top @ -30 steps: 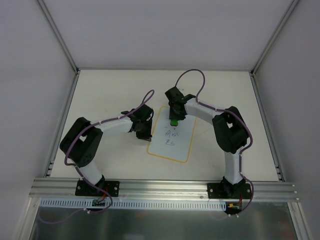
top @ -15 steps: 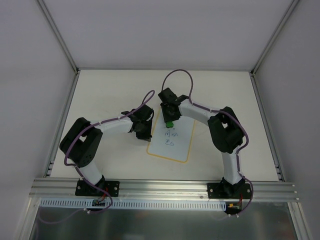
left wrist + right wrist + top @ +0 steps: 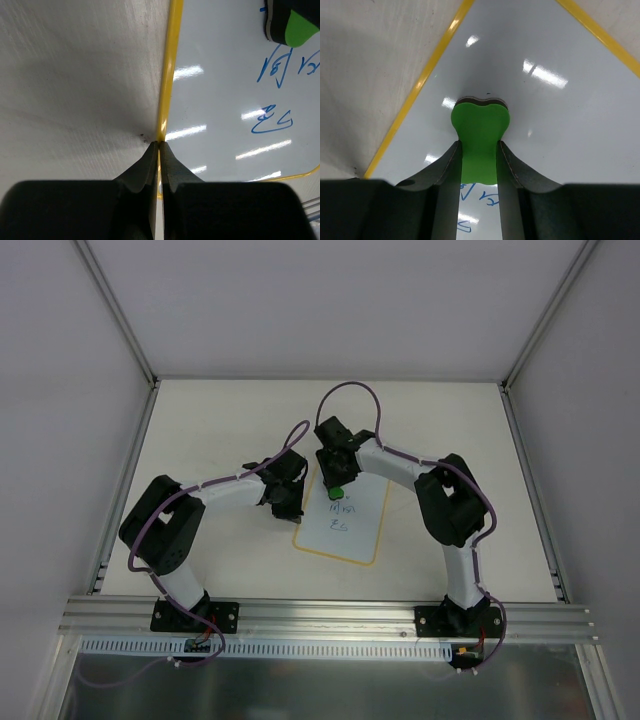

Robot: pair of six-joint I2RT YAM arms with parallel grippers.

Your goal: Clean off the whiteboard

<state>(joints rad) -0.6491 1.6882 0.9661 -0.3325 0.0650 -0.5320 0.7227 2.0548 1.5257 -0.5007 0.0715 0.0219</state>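
The whiteboard (image 3: 362, 536) lies flat at the table's middle, white with a yellow rim and blue handwritten marks (image 3: 340, 517). My left gripper (image 3: 290, 508) is at its left edge, and in the left wrist view it (image 3: 160, 146) is shut on the yellow rim (image 3: 170, 65). My right gripper (image 3: 338, 486) is over the board's upper left part, shut on the green eraser (image 3: 479, 131), which presses on the white surface (image 3: 560, 115). Blue marks (image 3: 481, 194) show just in front of the eraser. The eraser (image 3: 299, 29) and marks (image 3: 272, 117) also show in the left wrist view.
The beige tabletop (image 3: 220, 430) is walled by white panels with metal posts. An aluminium rail (image 3: 320, 618) runs along the near edge by the arm bases. Purple cables (image 3: 350, 400) loop over both arms.
My right gripper has slid the eraser leftward and slightly nearer across the top of the board. The left gripper and the board have stayed in place.
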